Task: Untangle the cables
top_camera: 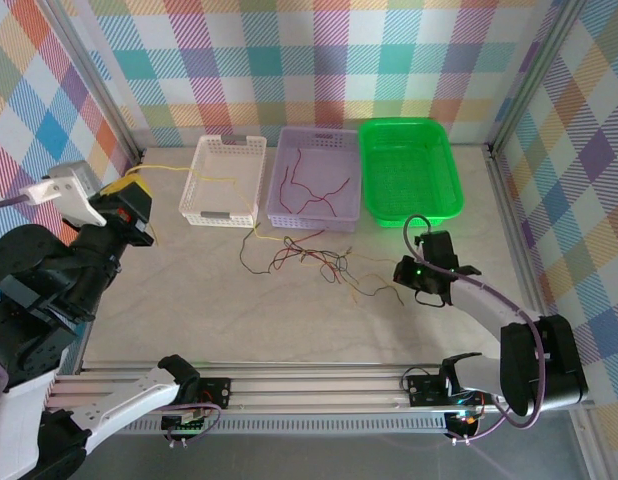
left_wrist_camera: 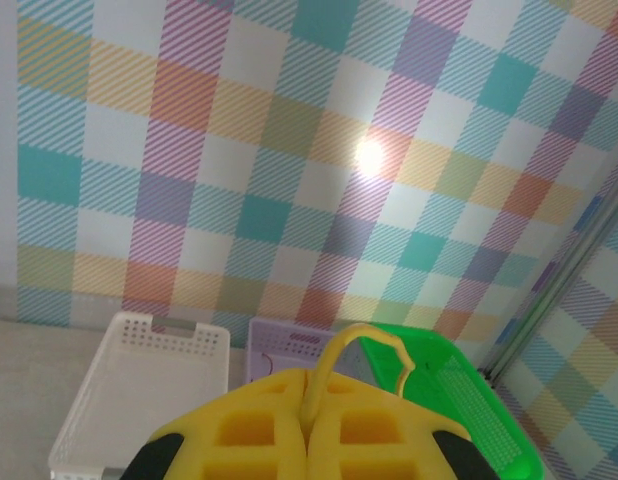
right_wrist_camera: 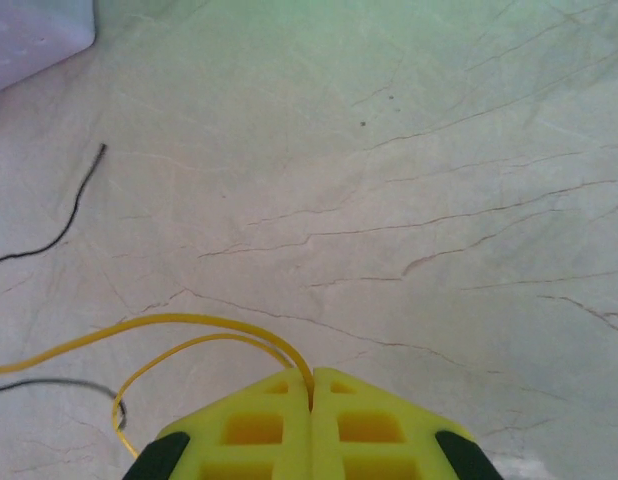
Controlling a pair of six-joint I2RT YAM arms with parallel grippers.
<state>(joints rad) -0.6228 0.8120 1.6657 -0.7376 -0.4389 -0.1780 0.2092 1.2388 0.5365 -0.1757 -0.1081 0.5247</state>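
Lying in a messy heap on the table (top_camera: pixel 189 310), the cables (top_camera: pixel 319 262) sit in the middle, just on the near side of the baskets. They are thin wires in dark red, yellow and black, and they cross over each other. A few more dark red wires (top_camera: pixel 314 185) lie inside the purple basket (top_camera: pixel 329 150), which stands in the middle of the row at the far side. One yellow wire (top_camera: pixel 204 176) runs over the white basket (top_camera: pixel 234 150) on the left. The green basket (top_camera: pixel 409 170) is on the right. The right gripper (top_camera: pixel 399 272) is low by the table, at the right end of the heap. From its own camera, its yellow pads (right_wrist_camera: pixel 249 430) press together on a yellow wire (right_wrist_camera: pixel 189 322) that loops away to the left over the table, and a black wire (right_wrist_camera: pixel 74 215) lies farther off. The left gripper (top_camera: pixel 124 190) is up in the air at the far left, well apart from the heap. From its own camera, its pads (left_wrist_camera: pixel 249 430) are squeezed together too, and a loop of yellow wire (left_wrist_camera: pixel 374 335) sticks up from between them, with the three baskets below it.
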